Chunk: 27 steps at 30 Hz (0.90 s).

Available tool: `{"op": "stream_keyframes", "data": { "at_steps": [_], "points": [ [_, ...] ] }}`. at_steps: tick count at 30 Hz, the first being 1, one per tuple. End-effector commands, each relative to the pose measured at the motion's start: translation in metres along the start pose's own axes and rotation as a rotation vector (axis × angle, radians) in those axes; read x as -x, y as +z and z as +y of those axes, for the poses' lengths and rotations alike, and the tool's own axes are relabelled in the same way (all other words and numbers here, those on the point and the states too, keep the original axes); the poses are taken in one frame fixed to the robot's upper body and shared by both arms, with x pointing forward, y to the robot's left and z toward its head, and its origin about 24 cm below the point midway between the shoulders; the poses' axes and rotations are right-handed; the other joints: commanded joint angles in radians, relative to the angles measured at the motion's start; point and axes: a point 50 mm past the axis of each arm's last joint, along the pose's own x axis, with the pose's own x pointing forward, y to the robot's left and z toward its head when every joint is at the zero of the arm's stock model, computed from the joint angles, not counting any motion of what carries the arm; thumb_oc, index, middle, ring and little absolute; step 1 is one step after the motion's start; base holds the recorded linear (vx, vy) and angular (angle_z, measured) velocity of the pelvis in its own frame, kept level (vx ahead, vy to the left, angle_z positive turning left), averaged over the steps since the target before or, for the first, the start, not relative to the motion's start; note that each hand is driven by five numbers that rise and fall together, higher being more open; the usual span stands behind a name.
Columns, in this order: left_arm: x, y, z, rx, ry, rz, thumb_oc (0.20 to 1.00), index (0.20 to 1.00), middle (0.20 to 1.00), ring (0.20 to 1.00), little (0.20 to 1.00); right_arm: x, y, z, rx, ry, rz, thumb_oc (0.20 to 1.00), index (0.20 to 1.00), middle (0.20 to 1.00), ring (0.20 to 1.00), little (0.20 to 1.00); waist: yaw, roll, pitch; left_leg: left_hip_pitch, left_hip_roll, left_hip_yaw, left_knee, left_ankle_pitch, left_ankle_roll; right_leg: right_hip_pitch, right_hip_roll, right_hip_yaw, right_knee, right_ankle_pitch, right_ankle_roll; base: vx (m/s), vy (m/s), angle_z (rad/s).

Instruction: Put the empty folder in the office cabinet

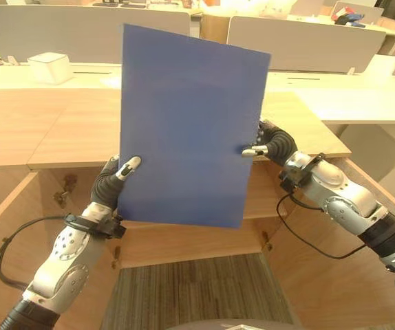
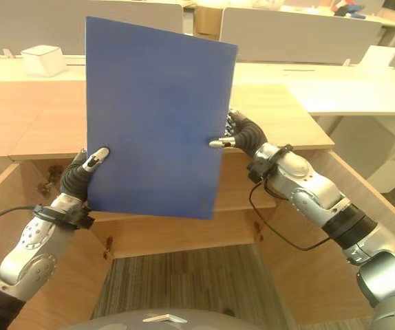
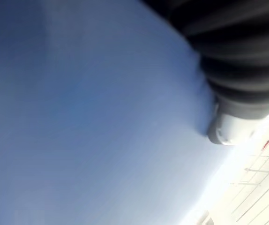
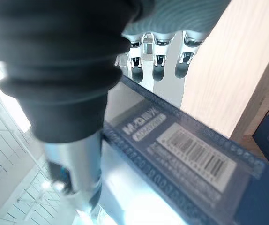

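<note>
Above open cabinet (image 1: 184,240): flat blue folder (image 1: 187,124) upright, left robot hand (image 1: 115,180) pinching one edge, right robot hand (image 1: 272,143) open around the other.

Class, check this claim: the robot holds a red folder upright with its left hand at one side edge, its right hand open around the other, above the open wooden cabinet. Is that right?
Not quite: the folder is blue, not red, as the left eye view shows. The rest stands: the left hand grips one side edge, the right hand is open around the other, above the open wooden cabinet.

Folder (image 1: 187,127) upright, held above and in front of the cabinet (image 1: 190,244), between both hands. Left hand (image 1: 111,180) at its lower left edge, right hand (image 1: 270,143) at its right edge. Bench (image 1: 39,124) behind the folder; box (image 1: 49,67) on bench, far left.
</note>
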Motion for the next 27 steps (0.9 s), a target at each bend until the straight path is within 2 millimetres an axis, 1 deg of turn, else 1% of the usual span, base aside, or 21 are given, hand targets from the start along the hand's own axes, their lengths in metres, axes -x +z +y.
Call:
{"op": "stream_keyframes", "data": {
  "at_steps": [1, 4, 9, 10, 11, 14, 18, 19, 20, 21, 22, 23, 24, 25, 27],
  "points": [
    [-0.026, 0.038, -0.015, -0.101, -0.116, -0.217, 0.200, 0.200, 0.200, 0.200, 0.200, -0.017, 0.013, -0.001, -0.010, -0.004, -0.029, 1.000, 1.000, 1.000, 1.000, 1.000, 0.015, -0.009, -0.020, 0.001, 0.052, -0.033, -0.008, -0.040, -0.013, 0.008, -0.114, -0.021, 0.016, 0.013, 0.077, 0.00, 0.000, 0.00],
    [-0.028, 0.037, -0.015, -0.107, -0.107, -0.217, 0.200, 0.200, 0.200, 0.200, 0.200, -0.024, 0.007, 0.001, -0.040, -0.009, -0.021, 1.000, 1.000, 1.000, 1.000, 1.000, 0.018, -0.008, -0.018, -0.001, 0.052, -0.034, -0.008, -0.039, -0.013, 0.008, -0.114, -0.024, 0.016, 0.014, 0.076, 0.00, 0.000, 0.00],
    [-0.030, 0.035, -0.016, -0.111, -0.112, -0.210, 0.200, 0.200, 0.200, 0.200, 0.200, -0.030, 0.006, 0.006, -0.045, 0.009, -0.026, 1.000, 1.000, 1.000, 1.000, 1.000, 0.021, -0.006, -0.016, -0.003, 0.050, -0.036, -0.008, -0.039, -0.011, 0.007, -0.114, -0.025, 0.014, 0.014, 0.075, 0.00, 0.000, 0.00],
    [-0.030, 0.035, -0.016, -0.108, -0.112, -0.209, 0.200, 0.200, 0.200, 0.200, 0.200, -0.031, 0.006, 0.007, -0.051, 0.009, -0.030, 0.548, 0.548, 0.548, 0.548, 0.548, 0.021, -0.006, -0.015, -0.003, 0.049, -0.036, -0.008, -0.040, -0.010, 0.007, -0.114, -0.023, 0.014, 0.014, 0.074, 0.00, 0.000, 0.00],
    [-0.030, 0.034, -0.016, -0.104, -0.110, -0.208, 0.200, 0.200, 0.200, 0.200, 0.200, -0.032, 0.007, 0.008, -0.051, 0.010, -0.042, 0.200, 0.200, 0.200, 0.200, 0.200, 0.022, -0.006, -0.015, -0.004, 0.049, -0.036, -0.008, -0.040, -0.010, 0.007, -0.114, -0.023, 0.014, 0.014, 0.074, 0.00, 0.000, 0.00],
    [-0.030, 0.032, -0.017, -0.103, -0.107, -0.201, 0.200, 0.200, 0.200, 0.200, 0.200, -0.034, 0.008, 0.009, -0.038, 0.006, -0.069, 0.200, 0.200, 0.200, 0.200, 0.200, 0.022, -0.003, -0.014, -0.004, 0.048, -0.036, -0.008, -0.040, -0.008, 0.007, -0.113, -0.023, 0.014, 0.014, 0.073, 0.00, 0.000, 0.00],
    [-0.027, 0.031, -0.014, -0.098, -0.082, -0.206, 0.200, 0.200, 0.200, 0.200, 0.200, -0.032, 0.020, 0.008, 0.042, -0.007, -0.138, 0.200, 0.200, 0.200, 0.200, 0.200, 0.020, 0.001, -0.012, -0.004, 0.049, -0.038, -0.008, -0.041, -0.007, 0.008, -0.114, -0.023, 0.013, 0.013, 0.073, 0.00, 0.000, 0.00],
    [-0.027, 0.031, -0.014, -0.098, -0.082, -0.205, 0.200, 0.200, 0.200, 0.200, 0.200, -0.032, 0.020, 0.008, 0.042, -0.007, -0.138, 0.200, 0.200, 0.200, 0.200, 0.200, 0.020, 0.001, -0.012, -0.004, 0.049, -0.038, -0.008, -0.041, -0.007, 0.008, -0.114, -0.023, 0.013, 0.013, 0.073, 0.00, 0.000, 0.00],
    [-0.024, 0.029, -0.010, -0.097, -0.043, -0.208, 0.200, 0.200, 0.200, 0.200, 0.200, -0.027, 0.025, 0.004, 0.110, -0.038, -0.179, 0.200, 0.200, 0.200, 0.200, 0.200, 0.021, 0.004, -0.011, -0.004, 0.048, -0.041, -0.008, -0.042, -0.005, 0.009, -0.115, -0.024, 0.013, 0.012, 0.072, 0.00, 0.000, 0.00],
    [-0.022, 0.028, -0.008, -0.098, -0.024, -0.212, 0.219, 0.219, 0.219, 0.219, 0.219, -0.023, 0.027, 0.005, 0.136, -0.050, -0.201, 0.200, 0.200, 0.200, 0.200, 0.200, 0.021, 0.006, -0.010, -0.005, 0.048, -0.042, -0.008, -0.043, -0.004, 0.010, -0.115, -0.024, 0.013, 0.011, 0.072, 0.00, 0.000, 0.00],
    [-0.022, 0.028, -0.008, -0.098, -0.024, -0.212, 0.219, 0.219, 0.219, 0.219, 0.219, -0.023, 0.027, 0.005, 0.136, -0.050, -0.201, 0.200, 0.200, 0.200, 0.200, 0.200, 0.021, 0.006, -0.010, -0.005, 0.048, -0.042, -0.008, -0.043, -0.004, 0.010, -0.115, -0.024, 0.013, 0.011, 0.072, 0.00, 0.000, 0.00],
    [-0.018, 0.027, -0.005, -0.101, 0.010, -0.214, 0.489, 0.489, 0.489, 0.489, 0.489, -0.019, 0.026, 0.006, 0.151, -0.058, -0.222, 0.200, 0.200, 0.200, 0.200, 0.200, 0.022, 0.007, -0.008, -0.005, 0.047, -0.043, -0.008, -0.045, -0.003, 0.010, -0.116, -0.025, 0.013, 0.011, 0.072, 0.00, 0.000, 0.00],
    [-0.015, 0.026, -0.003, -0.113, 0.038, -0.213, 1.000, 1.000, 1.000, 1.000, 1.000, -0.014, 0.025, 0.005, 0.185, -0.073, -0.225, 0.200, 0.200, 0.200, 0.200, 0.200, 0.024, 0.008, -0.009, -0.005, 0.047, -0.044, -0.008, -0.046, -0.002, 0.012, -0.116, -0.026, 0.012, 0.010, 0.072, 0.00, 0.000, 0.00],
    [-0.015, 0.026, -0.003, -0.113, 0.038, -0.213, 1.000, 1.000, 1.000, 1.000, 1.000, -0.014, 0.025, 0.005, 0.185, -0.073, -0.225, 0.200, 0.200, 0.200, 0.200, 0.200, 0.024, 0.008, -0.009, -0.005, 0.047, -0.044, -0.008, -0.046, -0.002, 0.012, -0.116, -0.026, 0.012, 0.010, 0.072, 0.00, 0.000, 0.00],
    [-0.004, 0.023, 0.007, -0.201, 0.127, -0.203, 1.000, 1.000, 1.000, 1.000, 1.000, 0.013, 0.025, 0.005, 0.341, -0.134, -0.248, 0.200, 0.200, 0.200, 0.200, 0.200, 0.025, 0.015, -0.005, -0.006, 0.046, -0.050, -0.008, -0.049, 0.001, 0.014, -0.117, -0.032, 0.011, 0.004, 0.072, 0.00, 0.000, 0.00]
  ]
}}
